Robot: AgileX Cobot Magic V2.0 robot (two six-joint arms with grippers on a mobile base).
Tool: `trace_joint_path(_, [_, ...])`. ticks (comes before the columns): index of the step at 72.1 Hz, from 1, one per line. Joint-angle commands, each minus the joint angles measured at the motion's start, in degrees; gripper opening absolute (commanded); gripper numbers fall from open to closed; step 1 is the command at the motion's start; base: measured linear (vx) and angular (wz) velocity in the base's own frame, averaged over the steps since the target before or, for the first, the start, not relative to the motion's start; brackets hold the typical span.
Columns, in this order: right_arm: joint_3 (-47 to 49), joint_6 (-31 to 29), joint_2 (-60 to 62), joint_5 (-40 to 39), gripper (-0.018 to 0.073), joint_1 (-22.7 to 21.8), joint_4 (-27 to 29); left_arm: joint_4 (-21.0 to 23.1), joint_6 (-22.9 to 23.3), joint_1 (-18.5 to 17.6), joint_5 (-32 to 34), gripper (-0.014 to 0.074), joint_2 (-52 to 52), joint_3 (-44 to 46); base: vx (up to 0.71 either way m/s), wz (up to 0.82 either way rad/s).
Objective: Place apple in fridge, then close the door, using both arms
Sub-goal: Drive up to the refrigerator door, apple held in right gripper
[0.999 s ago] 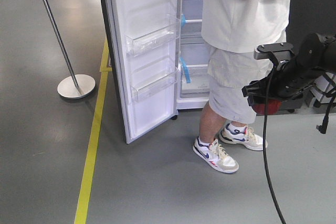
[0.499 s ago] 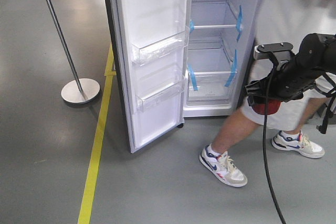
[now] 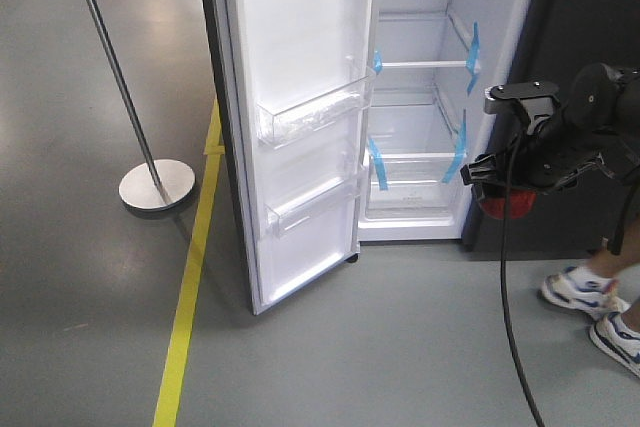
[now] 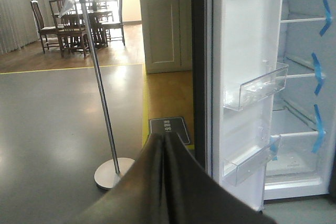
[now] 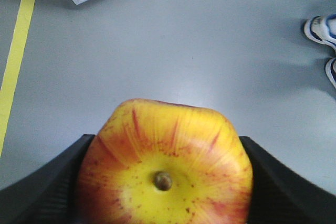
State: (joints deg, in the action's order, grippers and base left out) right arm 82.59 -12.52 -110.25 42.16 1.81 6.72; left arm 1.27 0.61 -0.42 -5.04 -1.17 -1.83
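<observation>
Floor (image 3: 400, 347): grey, carrying a yellow line (image 3: 185, 317) that is running past the door's outer side.
Fridge (image 3: 430, 97): standing open, showing its white inside with clear shelves and strips of blue tape (image 3: 378, 162).
Door (image 3: 300, 47): swinging wide, its white inner face turning toward the front camera, with two clear bins (image 3: 310, 112) sitting one above the other.
Stand (image 3: 157, 185): a thin metal pole on a round base, standing to the left of the door, well apart from it.
Right arm (image 3: 590, 107): reaching in from the right edge in front of the open fridge, above the floor, with a black cable (image 3: 508, 297) hanging from it.
Right hand (image 3: 505, 182): pointing downward and clamping the apple between its two black fingers (image 5: 47, 182).
Left hand (image 4: 165, 182): only its own wrist view is showing it; its fingers are pressing together along one seam, holding nothing, and aiming toward the door's edge.
Apple (image 5: 164, 166): the front view is showing only a red underside below the right hand; the right wrist view is showing the yellow patch and stem facing the camera.
Shoes (image 3: 585, 292): a person's white sneakers standing at the right edge.
</observation>
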Motion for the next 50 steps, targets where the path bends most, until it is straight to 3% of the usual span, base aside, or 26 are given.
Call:
trace_joint_path(1, [1.5,-0.49,2.99,-2.14,0.0174,0.0,0.07,0.41,0.09,-0.33,4.72,-0.0006,-0.37,0.07,0.17,0.04])
trace_joint_path(50, [1.5,-0.49,2.99,-2.14,0.0174,0.0,0.07,0.41,0.09,-0.33,4.72,-0.0006,-0.37,0.07,0.18,0.02])
